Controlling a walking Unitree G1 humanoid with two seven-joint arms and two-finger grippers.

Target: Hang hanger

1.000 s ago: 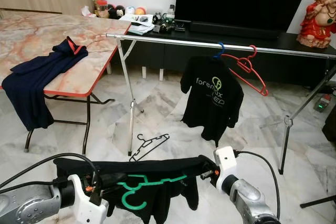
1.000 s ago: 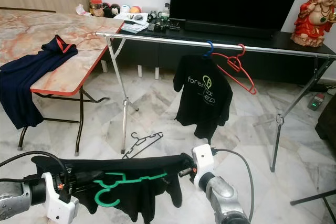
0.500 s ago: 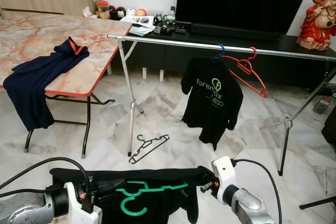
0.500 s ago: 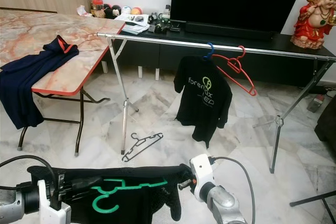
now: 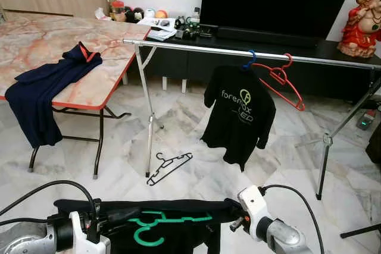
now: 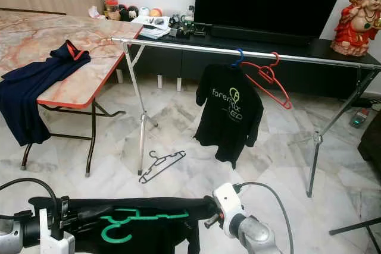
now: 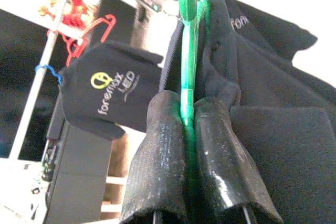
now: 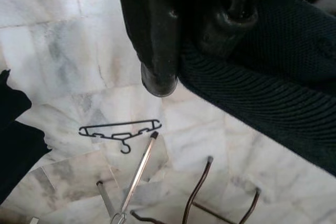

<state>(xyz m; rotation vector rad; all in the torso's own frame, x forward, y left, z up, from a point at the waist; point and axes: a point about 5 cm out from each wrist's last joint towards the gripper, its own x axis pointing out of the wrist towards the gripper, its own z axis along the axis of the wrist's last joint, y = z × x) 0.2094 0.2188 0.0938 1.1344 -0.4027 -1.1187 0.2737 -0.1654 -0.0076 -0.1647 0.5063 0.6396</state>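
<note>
A green hanger [image 5: 159,225] sits inside a black shirt [image 5: 184,239] stretched between my two grippers low in front of me. My left gripper [image 5: 126,213] is shut on the green hanger [image 7: 188,40], its fingertips [image 7: 163,129] clamped on the bar. My right gripper [image 5: 230,209] is shut on the other end of the black shirt [image 8: 273,87]. Ahead stands a silver clothes rail [image 5: 190,47]. On it hang a black printed T-shirt [image 5: 239,111] on a blue hanger and an empty red hanger [image 5: 281,79].
A black hanger [image 5: 170,166] lies on the marble floor by the rail's left leg [image 5: 147,123]. A marble table [image 5: 53,40] with a navy garment [image 5: 41,90] stands to the left. A dark TV console [image 5: 309,57] and a red statue [image 5: 359,16] are behind the rail.
Both grippers and the stretched shirt with the green hanger have sunk lower in the picture. The hold on them is unchanged.
</note>
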